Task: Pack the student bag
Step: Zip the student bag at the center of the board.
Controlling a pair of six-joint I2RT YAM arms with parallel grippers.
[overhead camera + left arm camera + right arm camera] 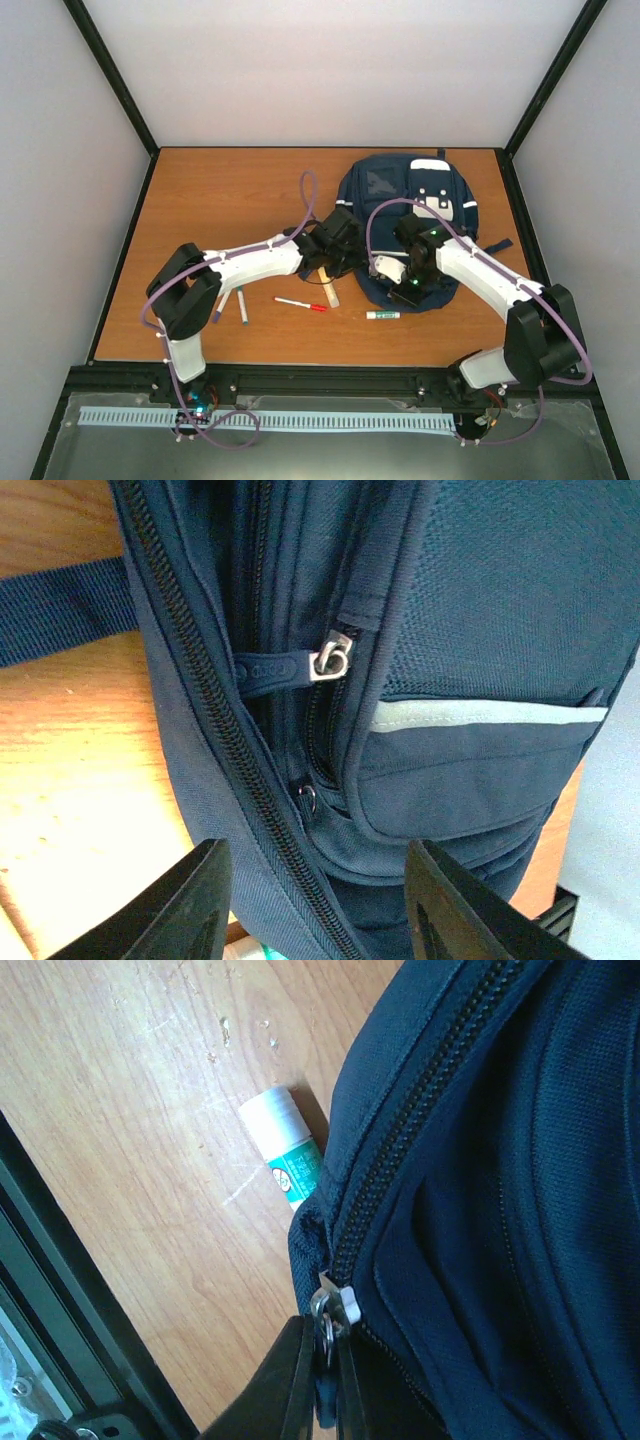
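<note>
The student bag (pixel 400 200) lies flat on the far right part of the worktop (pixel 220 200), front pocket up and one end toward the arms; both grippers are at it. The right gripper (pixel 325 1385) has its fingers pinched tight on the zip pull (pixel 327 1328) at the bag's near edge, where the main zip (pixel 420 1110) ends. The left gripper (pixel 315 905) is spread wide with nothing in it, hovering over the bag's left side, where a second slider (pixel 335 662) shows beside a dark tab. Loose on the worktop lie a glue stick (pixel 283 1150) just beside the bag's near edge, a red pen (pixel 300 304), a pale wooden stick (pixel 328 290) that is perhaps a ruler, and two markers (pixel 242 305) further left.

The step in hand looks to be opening the main zip, and the chief risk is that nothing pins the bag. A pull along the zip may drag the soft bag across the worktop instead of running the slider; the bag could then ride over the glue stick or push it toward the worktop's edge. The pull is small and held only at the fingertips, so a tug off the zip's line could slip it free. The zip bends round a corner just here, so the slider may bind on bunched cloth. If the left gripper comes down to hold the bag, it could catch the strap or the second slider; the two arms are also near enough to foul each other.
</note>
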